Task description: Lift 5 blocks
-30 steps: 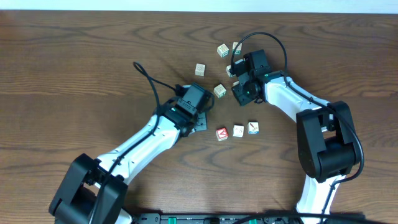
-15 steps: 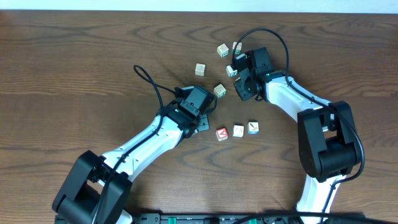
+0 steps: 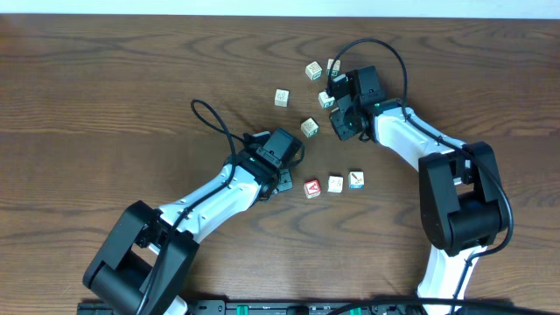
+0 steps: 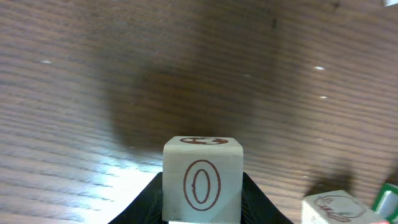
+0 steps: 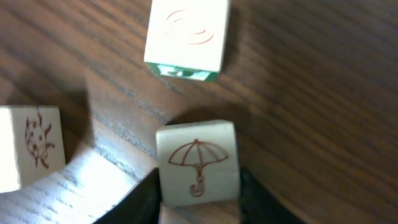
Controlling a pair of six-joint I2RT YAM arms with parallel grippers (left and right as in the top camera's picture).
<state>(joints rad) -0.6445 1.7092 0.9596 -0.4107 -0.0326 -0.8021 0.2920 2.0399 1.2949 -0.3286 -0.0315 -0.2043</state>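
Three blocks [image 3: 335, 184] abreast on table [image 3: 105, 87]

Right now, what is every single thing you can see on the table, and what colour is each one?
table: one, dark brown wood, under everything.
row of blocks: three, pale wood, mid-table; the red A block is at one end, a blue-printed one at the other.
loose blocks: five, pale wood, scattered toward the far edge.
umbrella block: one, pale with a red-brown umbrella, between the right gripper's fingers.
O block: one, pale with a red-brown O, held in the left gripper.
cables: two, black, one looping off each arm.
arms: two, white and black, reaching in from the near edge.
left gripper: one, black.
right gripper: one, black.
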